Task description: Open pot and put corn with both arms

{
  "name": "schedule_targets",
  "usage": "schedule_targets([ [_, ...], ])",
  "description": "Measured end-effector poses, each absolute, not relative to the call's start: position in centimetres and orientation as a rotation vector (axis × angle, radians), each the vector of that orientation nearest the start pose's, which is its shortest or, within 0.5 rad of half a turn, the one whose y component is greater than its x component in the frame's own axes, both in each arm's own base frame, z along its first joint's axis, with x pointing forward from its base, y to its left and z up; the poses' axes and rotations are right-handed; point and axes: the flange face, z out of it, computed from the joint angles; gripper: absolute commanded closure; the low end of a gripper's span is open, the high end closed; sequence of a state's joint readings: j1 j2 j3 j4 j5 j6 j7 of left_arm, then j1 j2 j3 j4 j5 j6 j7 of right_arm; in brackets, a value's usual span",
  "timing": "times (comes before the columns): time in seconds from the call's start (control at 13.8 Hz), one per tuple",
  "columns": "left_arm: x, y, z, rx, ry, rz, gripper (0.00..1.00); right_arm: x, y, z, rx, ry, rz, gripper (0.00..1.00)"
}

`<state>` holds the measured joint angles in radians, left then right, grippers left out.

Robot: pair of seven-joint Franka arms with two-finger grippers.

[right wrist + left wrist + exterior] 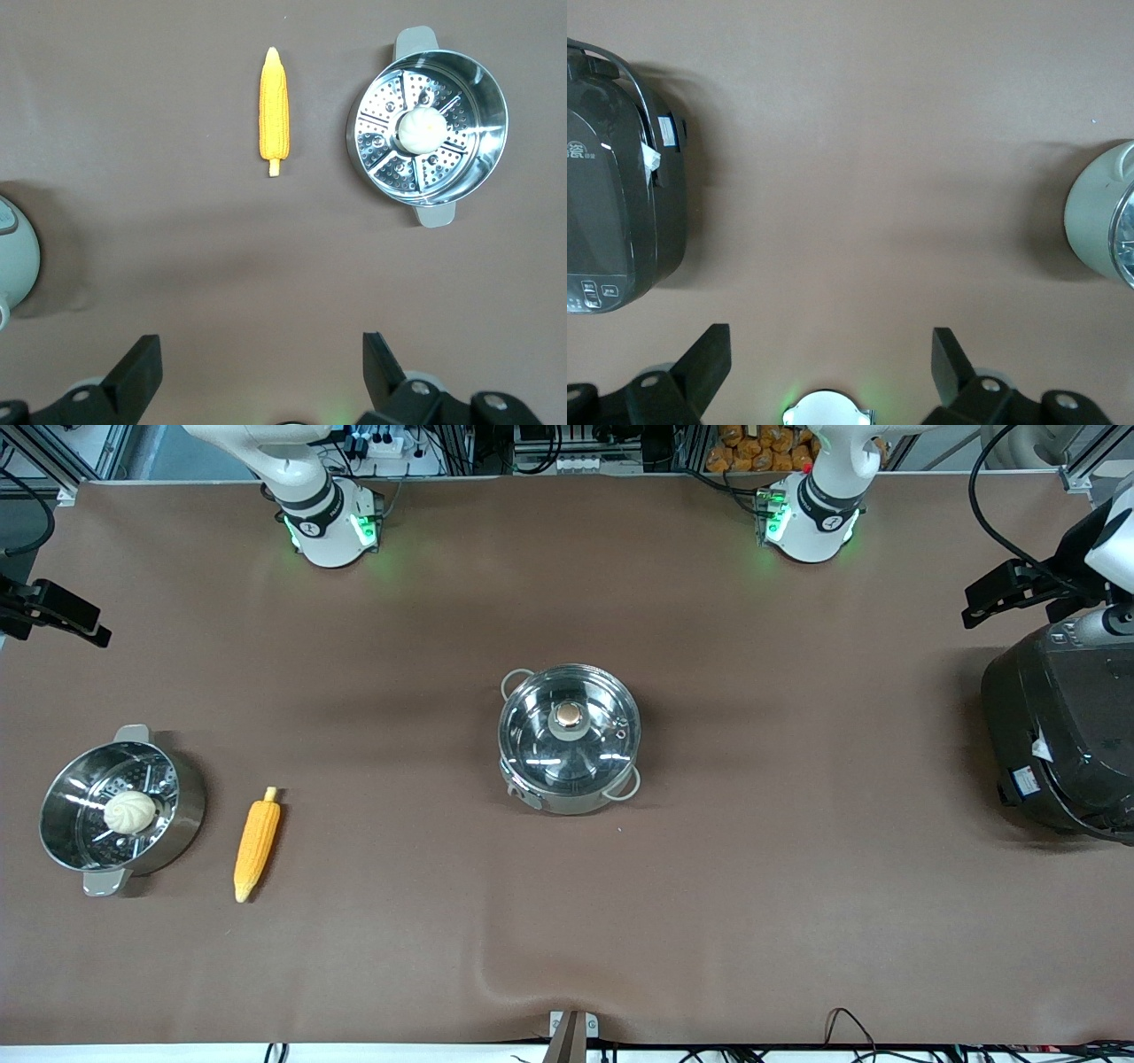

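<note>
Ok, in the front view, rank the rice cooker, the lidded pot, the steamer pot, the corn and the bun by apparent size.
1. Rice cooker, though cut off by the frame edge.
2. Steamer pot and the lidded pot: too alike to rank.
3. Corn.
4. Bun, inside the steamer pot.

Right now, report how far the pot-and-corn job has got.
Nothing is done yet. The glass lid sits closed on the pot mid-table. The corn lies on the table beside the steamer pot, toward the right arm's end. Nothing is in hand: the left gripper and right gripper wait high with jaws open. Left: lift the lid, pick up the corn, put it in.
</note>
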<state>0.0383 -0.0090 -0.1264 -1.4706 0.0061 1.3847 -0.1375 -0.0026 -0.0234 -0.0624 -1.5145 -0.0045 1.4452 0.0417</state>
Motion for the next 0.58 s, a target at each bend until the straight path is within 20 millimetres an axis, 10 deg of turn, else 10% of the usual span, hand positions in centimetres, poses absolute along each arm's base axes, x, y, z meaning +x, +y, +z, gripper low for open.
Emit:
schedule_targets([
  [0.44, 53.1, -5.2, 65.8, -3.088, -0.041, 0.117, 0.0, 53.3, -3.5, 65.3, -3.139, 0.166, 0.072, 0.0],
  [0.58, 53.7, -8.7, 64.1, -3.087, 0.058, 0.148, 0.0, 53.3, -3.5, 65.3, -3.139, 0.166, 0.073, 0.0],
])
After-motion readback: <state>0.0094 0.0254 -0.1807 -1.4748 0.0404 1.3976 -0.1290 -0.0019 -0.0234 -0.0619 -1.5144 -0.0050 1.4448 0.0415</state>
